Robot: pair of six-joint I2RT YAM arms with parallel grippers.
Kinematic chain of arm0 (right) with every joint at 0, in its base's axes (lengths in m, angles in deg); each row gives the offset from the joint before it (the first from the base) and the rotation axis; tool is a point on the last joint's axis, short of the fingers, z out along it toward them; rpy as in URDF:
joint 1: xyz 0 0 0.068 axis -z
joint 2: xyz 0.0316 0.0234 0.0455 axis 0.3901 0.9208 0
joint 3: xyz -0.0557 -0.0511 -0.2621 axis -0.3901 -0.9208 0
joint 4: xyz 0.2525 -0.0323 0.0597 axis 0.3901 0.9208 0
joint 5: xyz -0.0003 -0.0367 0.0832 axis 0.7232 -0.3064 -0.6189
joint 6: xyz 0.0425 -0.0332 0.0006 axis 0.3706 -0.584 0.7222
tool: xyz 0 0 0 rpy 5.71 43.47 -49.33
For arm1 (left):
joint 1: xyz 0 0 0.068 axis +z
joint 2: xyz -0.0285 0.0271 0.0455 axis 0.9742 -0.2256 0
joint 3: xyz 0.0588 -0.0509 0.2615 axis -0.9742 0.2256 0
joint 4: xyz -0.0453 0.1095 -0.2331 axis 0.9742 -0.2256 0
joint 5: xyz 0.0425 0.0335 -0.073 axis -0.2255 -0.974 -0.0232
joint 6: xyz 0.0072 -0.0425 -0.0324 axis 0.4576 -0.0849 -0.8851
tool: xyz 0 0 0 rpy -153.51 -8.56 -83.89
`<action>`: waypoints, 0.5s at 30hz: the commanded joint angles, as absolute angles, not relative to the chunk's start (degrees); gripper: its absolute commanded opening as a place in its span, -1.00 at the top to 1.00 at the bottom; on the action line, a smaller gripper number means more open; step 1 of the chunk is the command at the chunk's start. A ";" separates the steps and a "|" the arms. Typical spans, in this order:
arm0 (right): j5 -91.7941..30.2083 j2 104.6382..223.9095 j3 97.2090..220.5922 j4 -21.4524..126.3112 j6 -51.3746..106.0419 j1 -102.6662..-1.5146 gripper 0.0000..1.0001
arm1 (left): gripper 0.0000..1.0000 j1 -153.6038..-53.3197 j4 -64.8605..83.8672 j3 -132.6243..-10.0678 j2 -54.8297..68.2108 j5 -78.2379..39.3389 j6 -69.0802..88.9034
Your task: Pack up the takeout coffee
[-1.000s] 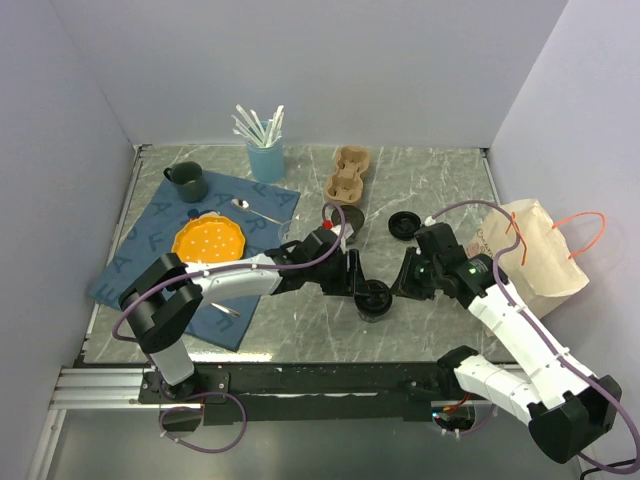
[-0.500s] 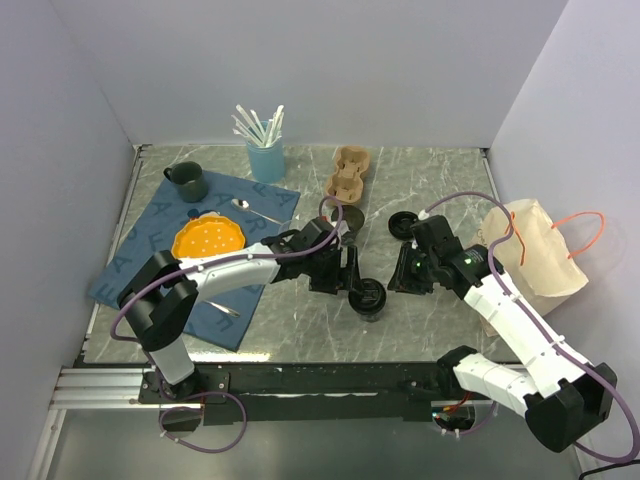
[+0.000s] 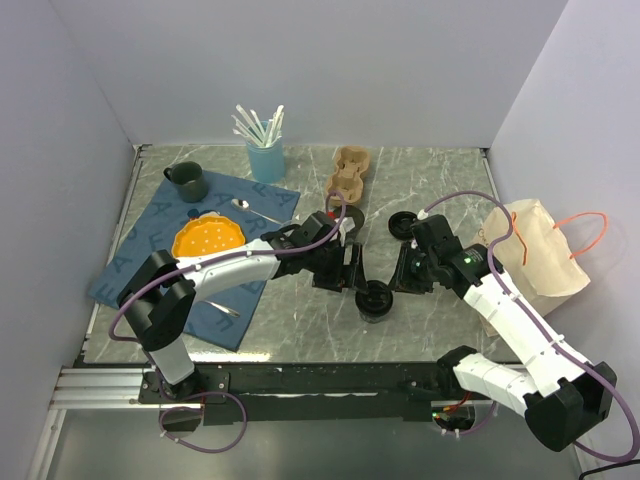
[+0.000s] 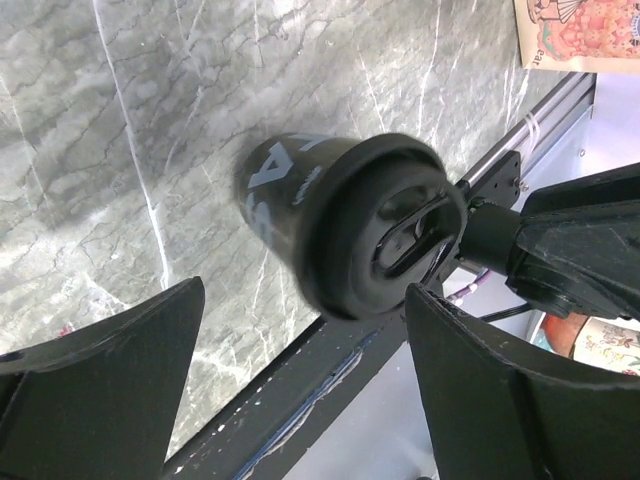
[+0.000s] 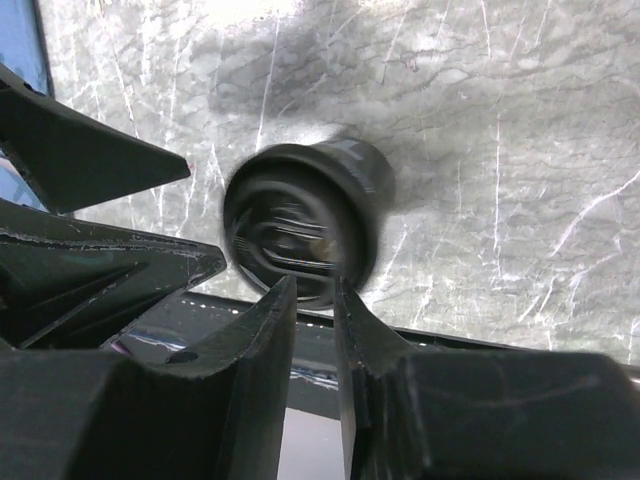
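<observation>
The takeout coffee, a black cup with a black lid, stands on the marble near the table's front edge. It is blurred in both wrist views. My left gripper is open wide; its fingers flank the cup without touching it. My right gripper comes in from the right. Its fingers stand a narrow gap apart, tips at the lid's near rim. Whether they pinch the rim does not show.
A paper bag with orange handles lies at the right. A cardboard cup carrier and a loose black lid are behind. On the blue mat sit an orange plate and a green mug.
My left gripper has spread its fingers wide and let go of the cup. The cup has shifted slightly and wobbles. The right gripper stays at the lid.
</observation>
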State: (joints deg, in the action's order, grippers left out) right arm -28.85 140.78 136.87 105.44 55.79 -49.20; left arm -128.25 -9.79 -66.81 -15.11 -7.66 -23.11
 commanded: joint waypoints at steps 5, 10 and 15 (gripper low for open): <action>-33.52 140.67 138.37 101.85 56.11 -51.08 0.49 | -0.54 -127.06 -9.92 -65.10 -10.90 -9.87 -21.49; -34.67 142.08 137.59 100.00 57.69 -52.49 0.57 | -0.36 -126.36 -8.43 -62.90 -10.28 -10.23 -21.49; -34.75 143.66 136.18 98.86 57.70 -52.58 0.62 | -0.26 -126.27 -6.23 -62.20 -11.33 -7.86 -21.49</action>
State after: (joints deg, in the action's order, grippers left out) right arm -34.31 142.79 136.70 101.53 57.07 -52.24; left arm -126.37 -9.62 -63.03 -12.40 -9.54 -22.12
